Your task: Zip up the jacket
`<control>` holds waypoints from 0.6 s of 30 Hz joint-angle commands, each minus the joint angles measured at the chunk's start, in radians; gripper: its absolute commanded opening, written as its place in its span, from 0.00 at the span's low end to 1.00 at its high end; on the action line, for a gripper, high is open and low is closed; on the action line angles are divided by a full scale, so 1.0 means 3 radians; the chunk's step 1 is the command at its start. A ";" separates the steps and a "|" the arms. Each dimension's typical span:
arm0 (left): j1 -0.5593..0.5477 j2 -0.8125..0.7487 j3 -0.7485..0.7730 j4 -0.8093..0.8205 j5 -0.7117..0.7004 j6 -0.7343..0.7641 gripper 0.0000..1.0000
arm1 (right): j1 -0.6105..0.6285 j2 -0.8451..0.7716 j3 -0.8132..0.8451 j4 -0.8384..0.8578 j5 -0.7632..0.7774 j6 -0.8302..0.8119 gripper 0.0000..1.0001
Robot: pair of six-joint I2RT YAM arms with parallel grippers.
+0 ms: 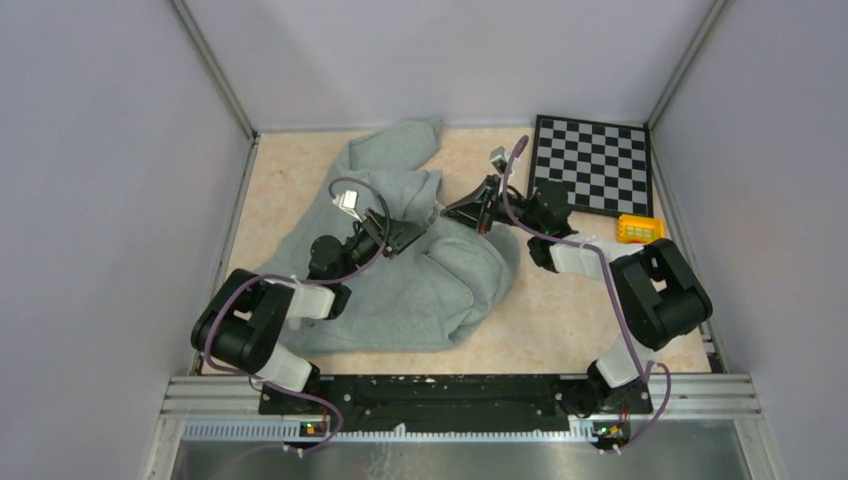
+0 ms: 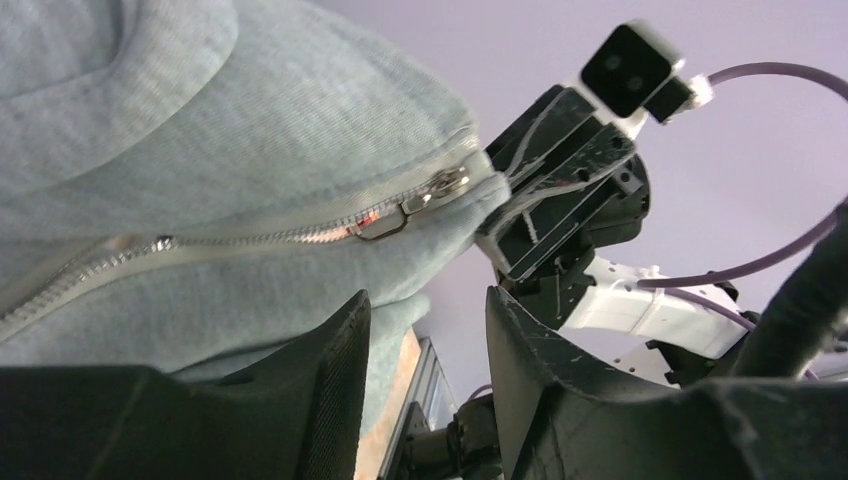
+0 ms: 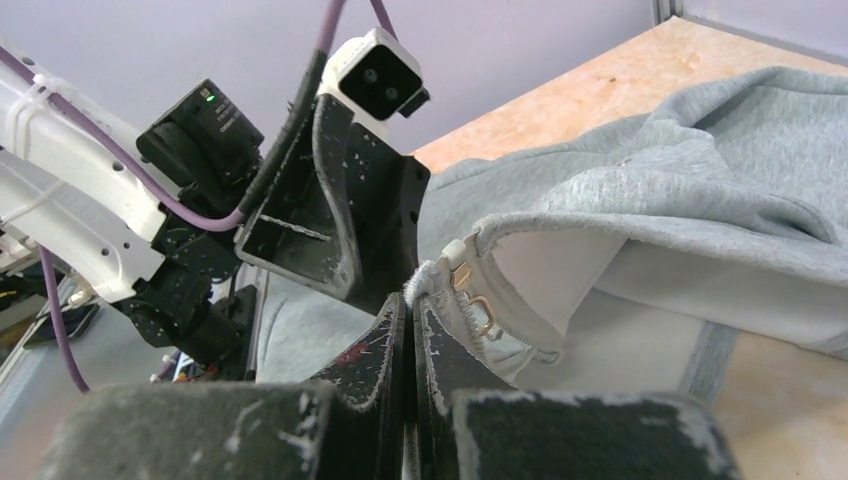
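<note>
The light-grey fleece jacket [image 1: 420,270] lies crumpled on the table's left and middle. My right gripper [image 1: 478,212] is shut on the jacket's edge at the end of the zipper, and in the right wrist view [image 3: 414,300] the fabric is pinched between its tips. The metal zipper pull [image 3: 481,316] hangs just right of those tips. My left gripper [image 1: 405,236] is open just below the zipper. In the left wrist view [image 2: 428,335] the zipper line runs above its jaws, with the pull [image 2: 425,198] at its right end. Jacket fabric touches its left finger [image 2: 330,380].
A black-and-white checkerboard [image 1: 592,165] lies at the back right. A small yellow block [image 1: 640,228] sits in front of it, beside the right arm. Grey walls enclose the table on three sides.
</note>
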 commanded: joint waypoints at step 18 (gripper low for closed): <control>-0.0157 0.1066 0.0294 0.1696 -0.0240 -0.0689 0.56 | 0.0093 -0.0036 0.0171 -0.0005 0.0099 -0.0096 0.00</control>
